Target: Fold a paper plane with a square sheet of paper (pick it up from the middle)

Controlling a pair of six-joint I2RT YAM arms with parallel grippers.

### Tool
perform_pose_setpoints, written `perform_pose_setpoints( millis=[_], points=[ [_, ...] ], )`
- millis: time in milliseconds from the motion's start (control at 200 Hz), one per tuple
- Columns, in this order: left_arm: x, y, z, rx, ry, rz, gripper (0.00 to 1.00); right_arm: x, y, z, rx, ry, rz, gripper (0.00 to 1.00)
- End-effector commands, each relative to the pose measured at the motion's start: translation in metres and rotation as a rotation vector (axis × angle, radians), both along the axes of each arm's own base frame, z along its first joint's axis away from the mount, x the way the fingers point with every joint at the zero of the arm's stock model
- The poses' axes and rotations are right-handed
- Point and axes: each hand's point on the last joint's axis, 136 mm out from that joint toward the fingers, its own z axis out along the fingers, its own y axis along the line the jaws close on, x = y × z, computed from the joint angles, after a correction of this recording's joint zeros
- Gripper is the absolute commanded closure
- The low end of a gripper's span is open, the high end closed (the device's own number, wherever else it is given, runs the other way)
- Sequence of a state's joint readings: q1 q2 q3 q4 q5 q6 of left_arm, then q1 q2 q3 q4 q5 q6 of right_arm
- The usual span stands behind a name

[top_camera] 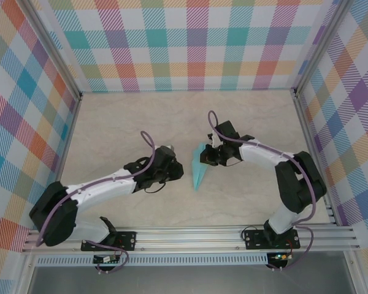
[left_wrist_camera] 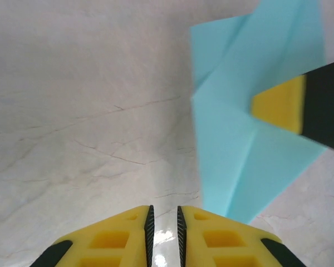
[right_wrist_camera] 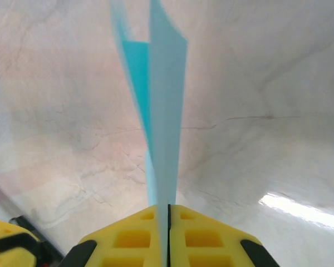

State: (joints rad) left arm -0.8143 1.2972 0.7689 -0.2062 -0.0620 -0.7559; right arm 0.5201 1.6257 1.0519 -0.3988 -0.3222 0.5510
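Our right gripper pinches the narrow, pointed light-turquoise paper plane at frame centre, keeping its folds together; our left gripper moves beside it, jaws nearly closed, holding nothing.

1. My right gripper sits at the bottom of the view, its yellow fingers pressed together on the paper plane.
2. The light-turquoise paper runs straight ahead from the fingertips, seen edge-on, with folded layers.
3. Pale marbled table lies beyond.
4. Another yellow-and-black gripper shows lower left of mine.
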Motion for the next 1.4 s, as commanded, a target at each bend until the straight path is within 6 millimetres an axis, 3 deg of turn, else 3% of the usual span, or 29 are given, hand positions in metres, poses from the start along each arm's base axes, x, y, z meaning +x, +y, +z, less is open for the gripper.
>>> perform_pose_setpoints(
  millis=[0, 100, 160, 225, 425, 590, 720, 790, 870, 1035, 1115, 1185, 1305, 1395],
  points=[
    [-0.005, 0.043, -0.006, 0.081, -0.011, 0.119, 0.79, -0.014, -0.059, 0.013, -0.388, -0.074, 0.033, 0.93],
    [-0.011, 0.063, -0.004, 0.080, -0.035, 0.178, 0.75, -0.015, -0.099, 0.029, -0.724, -0.109, -0.005, 0.93],
    [-0.013, 0.074, -0.004, 0.078, -0.046, 0.222, 0.74, -0.016, -0.111, 0.032, -0.877, -0.108, -0.013, 0.94],
    [-0.015, 0.085, -0.004, 0.069, -0.058, 0.268, 0.71, -0.017, -0.110, 0.029, -0.973, -0.109, -0.007, 0.94],
    [-0.021, 0.110, -0.004, 0.102, -0.069, 0.348, 0.69, -0.024, -0.065, -0.011, -1.078, -0.040, 0.045, 0.94],
    [-0.025, 0.116, -0.005, 0.096, -0.067, 0.362, 0.69, -0.033, -0.017, -0.043, -1.129, -0.018, 0.096, 0.89],
    [-0.028, 0.119, -0.005, 0.093, -0.062, 0.368, 0.68, -0.040, 0.018, -0.058, -1.033, 0.009, 0.115, 0.82],
    [-0.029, 0.119, -0.005, 0.094, -0.061, 0.366, 0.68, -0.043, 0.033, -0.059, -0.949, 0.022, 0.130, 0.72],
    [-0.029, 0.118, -0.004, 0.086, -0.061, 0.362, 0.67, -0.046, 0.048, -0.048, -0.823, 0.002, 0.149, 0.55],
    [-0.028, 0.112, -0.001, 0.065, -0.055, 0.343, 0.67, -0.054, 0.062, -0.006, -0.556, -0.080, 0.200, 0.36],
    [-0.027, 0.106, 0.000, 0.050, -0.053, 0.319, 0.66, -0.058, 0.058, 0.013, -0.399, -0.103, 0.207, 0.33],
    [-0.027, 0.097, 0.000, 0.035, -0.042, 0.289, 0.66, -0.056, 0.039, 0.016, -0.314, -0.092, 0.164, 0.32],
    [-0.024, 0.077, -0.001, 0.000, -0.018, 0.217, 0.65, -0.055, 0.008, 0.005, -0.154, -0.028, 0.117, 0.28],
    [-0.021, 0.062, -0.002, -0.015, 0.002, 0.169, 0.65, -0.052, 0.000, -0.004, -0.063, 0.004, 0.117, 0.30]
  ],
)
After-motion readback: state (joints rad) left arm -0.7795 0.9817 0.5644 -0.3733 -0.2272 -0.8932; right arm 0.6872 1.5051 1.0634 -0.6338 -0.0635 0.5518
